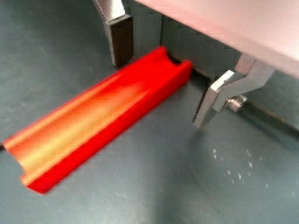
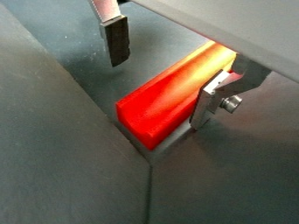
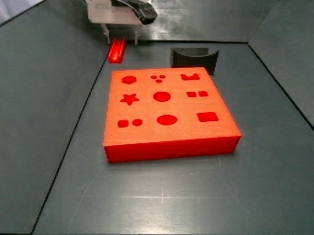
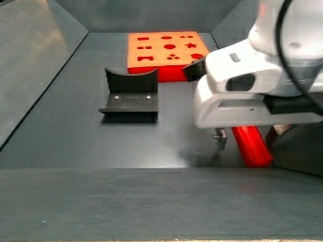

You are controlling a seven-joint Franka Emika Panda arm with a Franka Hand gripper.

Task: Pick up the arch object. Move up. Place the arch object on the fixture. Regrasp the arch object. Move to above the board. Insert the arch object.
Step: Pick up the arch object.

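The arch object (image 1: 105,114) is a long bright red bar lying flat on the dark floor, its notched end under the wrist. My gripper (image 1: 167,74) is open, with one finger on each side of that end and a gap to the bar. Both wrist views show this; in the second the bar (image 2: 176,92) lies close to one silver finger (image 2: 211,101). In a side view the gripper (image 3: 120,32) hangs over the bar (image 3: 117,50), behind the orange-red board (image 3: 166,110) and left of the dark fixture (image 3: 194,57).
Sloping grey walls (image 3: 50,119) enclose the floor. The bar (image 4: 252,142) lies near one wall, a short way from the fixture (image 4: 130,95) and board (image 4: 164,49). The arm's white body (image 4: 252,76) hides part of the bar.
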